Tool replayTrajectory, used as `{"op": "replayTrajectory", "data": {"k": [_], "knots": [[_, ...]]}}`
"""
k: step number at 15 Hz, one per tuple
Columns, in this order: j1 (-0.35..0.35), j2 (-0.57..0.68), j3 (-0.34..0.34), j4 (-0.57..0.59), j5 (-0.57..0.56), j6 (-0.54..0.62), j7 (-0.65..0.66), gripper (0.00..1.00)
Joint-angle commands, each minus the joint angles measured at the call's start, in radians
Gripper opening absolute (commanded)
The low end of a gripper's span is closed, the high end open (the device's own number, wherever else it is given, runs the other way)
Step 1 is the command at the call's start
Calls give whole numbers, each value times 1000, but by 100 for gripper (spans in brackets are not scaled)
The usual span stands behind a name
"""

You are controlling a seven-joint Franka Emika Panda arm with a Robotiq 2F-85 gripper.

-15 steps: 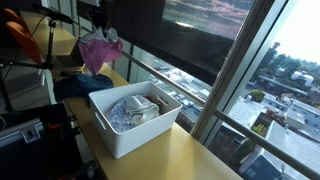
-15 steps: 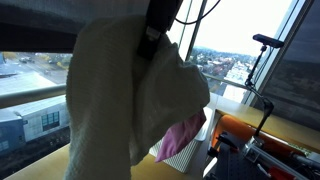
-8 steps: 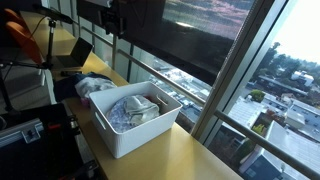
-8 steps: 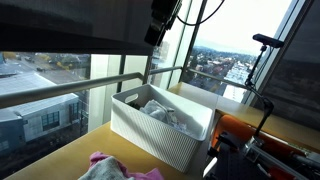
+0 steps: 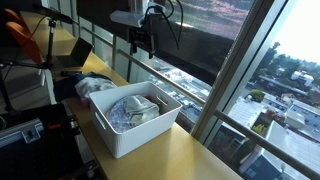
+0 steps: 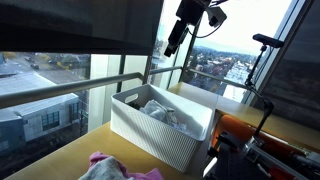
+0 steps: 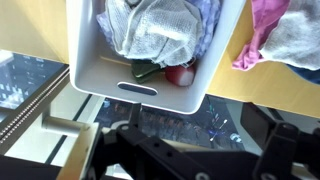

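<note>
Claw: the black two-fingered gripper (image 5: 143,44) hangs high above the table on the window side, its fingers spread wide and gripping nothing.
Cloth: a crumpled pink and off-white cloth bundle (image 5: 93,86) lies on the tabletop just beside one long side of the basket. It is well below the claw and off to its side, at the upper right in the wrist view (image 7: 275,30).
Basket: a white rectangular plastic basket (image 6: 150,135), full of pale cloths, stands roughly beneath the claw and well apart from it.
Edges: the light wooden tabletop (image 5: 190,155) ends near the basket's window-side wall, and a grey metal window rail (image 6: 70,87) runs along that edge.
Open room: open air separates the claw from the basket, and the tabletop continues past the basket's far side.
</note>
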Motion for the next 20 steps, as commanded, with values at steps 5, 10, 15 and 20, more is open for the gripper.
{"op": "replayTrajectory", "data": {"k": [5,10,15,20], "knots": [[-72,254,-32,-56,11,299,-125,100],[-72,440,-29,-2,-11,366,-113,100],[-70,615,-58,71,-57,363,-103,100],[-66,647,-52,102,-78,332,-106,66]]}}
